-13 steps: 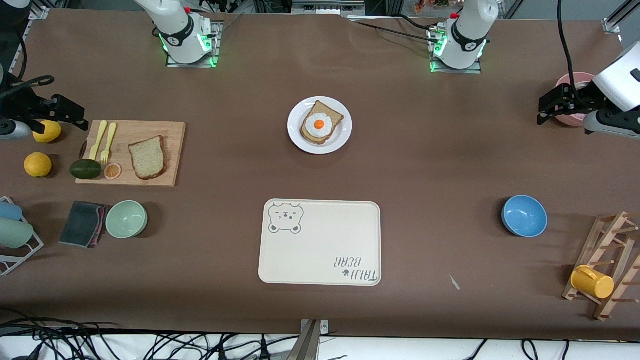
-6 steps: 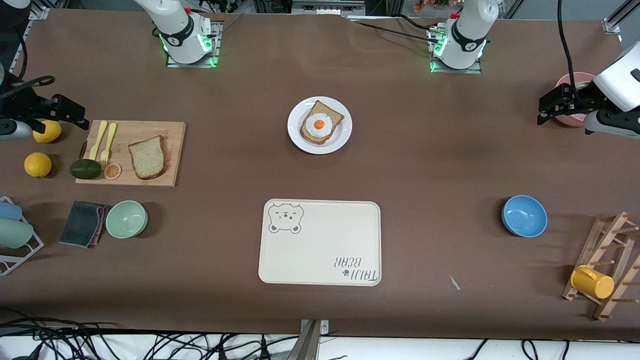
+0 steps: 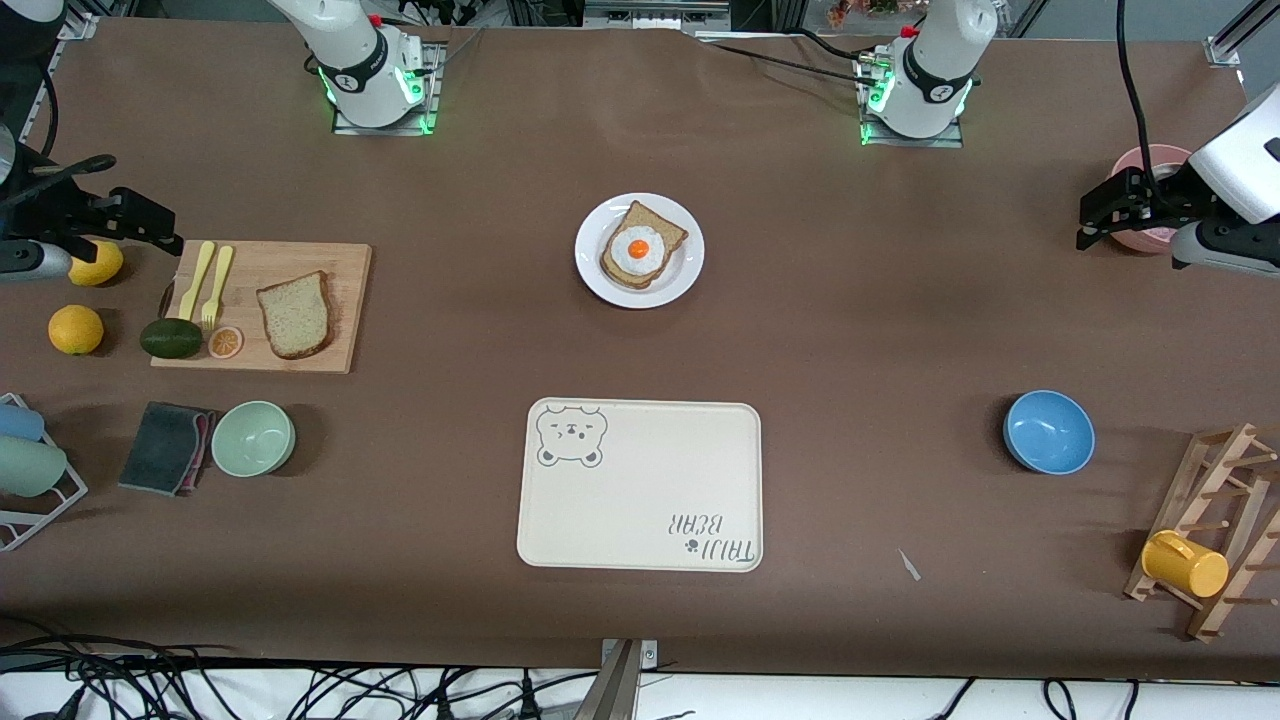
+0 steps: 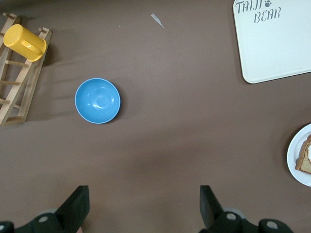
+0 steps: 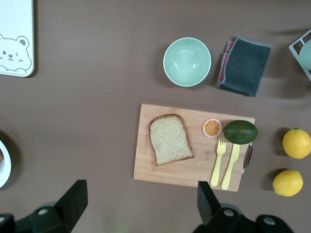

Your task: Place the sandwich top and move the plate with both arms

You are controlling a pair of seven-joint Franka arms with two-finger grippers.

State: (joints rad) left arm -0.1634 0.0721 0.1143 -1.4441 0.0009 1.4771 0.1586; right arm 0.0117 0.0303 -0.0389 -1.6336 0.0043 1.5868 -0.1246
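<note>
Front view gives you the layout: low in the frame the cream tray lies bare; higher, at mid-left, the sandwich top lies flat on the cutting board; the plate sits at upper centre, carrying bread and a fried egg. Your right gripper hangs at the left edge, over the desk just beside the board, jaws wide apart and holding nothing, so it is clearly the nearer arm. The slice's long axis runs toward the camera, domed end nearest; it looks pale, speckled, dark-crusted. Your left gripper waits at the right edge, jaws spread, empty.
</note>
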